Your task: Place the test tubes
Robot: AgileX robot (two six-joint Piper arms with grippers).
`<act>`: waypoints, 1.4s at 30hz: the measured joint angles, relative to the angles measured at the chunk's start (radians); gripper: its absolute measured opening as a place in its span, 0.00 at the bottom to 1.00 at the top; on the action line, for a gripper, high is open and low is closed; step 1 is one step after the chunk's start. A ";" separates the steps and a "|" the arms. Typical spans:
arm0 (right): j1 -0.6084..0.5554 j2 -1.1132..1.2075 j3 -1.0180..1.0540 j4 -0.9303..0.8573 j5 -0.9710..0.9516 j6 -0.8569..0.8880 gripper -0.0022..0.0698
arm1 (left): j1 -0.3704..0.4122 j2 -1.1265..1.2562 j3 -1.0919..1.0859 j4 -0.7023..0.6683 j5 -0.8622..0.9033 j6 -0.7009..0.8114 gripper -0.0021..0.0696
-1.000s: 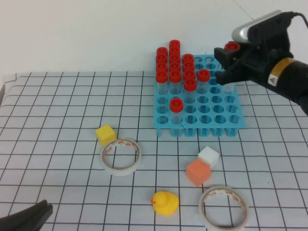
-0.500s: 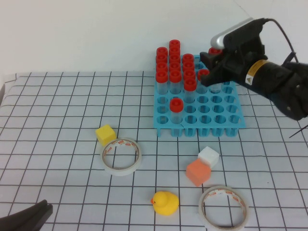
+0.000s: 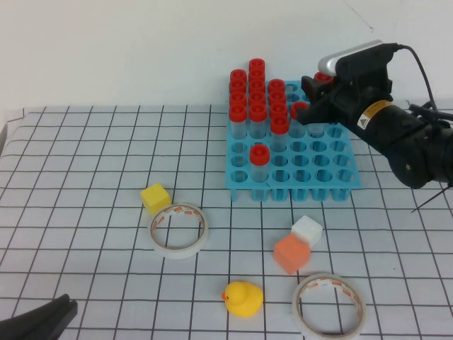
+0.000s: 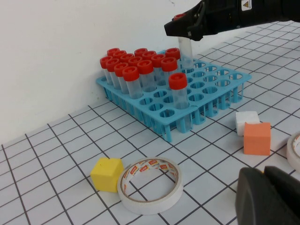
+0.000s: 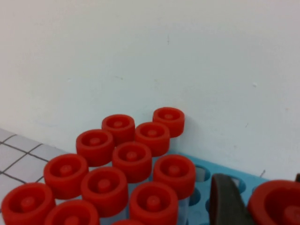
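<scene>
A blue rack (image 3: 297, 190) stands at the back of the table, with several red-capped test tubes (image 3: 256, 99) clustered in its far left holes. One lone tube (image 3: 260, 159) stands near the rack's front left. My right gripper (image 3: 322, 95) hovers over the rack's back rows, to the right of the cluster, and is shut on a red-capped test tube (image 4: 187, 49) that hangs upright above the holes. That tube's red cap (image 5: 276, 201) shows beside one dark finger (image 5: 225, 201). My left gripper (image 3: 67, 308) lies shut at the table's near left corner, holding nothing.
A yellow cube (image 3: 155, 197) touches a tape ring (image 3: 179, 229) left of centre. A white cube (image 3: 307, 229) and an orange cube (image 3: 292, 253) sit in front of the rack. A yellow duck (image 3: 243, 298) and a second tape ring (image 3: 329, 304) lie near the front edge.
My right gripper has carried the tube left and down, above the rack's back rows. The left arm has not moved.
</scene>
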 joint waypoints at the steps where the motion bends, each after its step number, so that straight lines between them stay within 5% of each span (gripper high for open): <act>1: 0.000 0.005 0.000 0.006 -0.006 -0.006 0.40 | 0.000 0.000 0.000 0.000 0.000 0.000 0.03; 42: 0.000 0.058 -0.007 0.141 -0.026 -0.089 0.42 | 0.000 0.000 0.000 0.006 0.001 0.000 0.03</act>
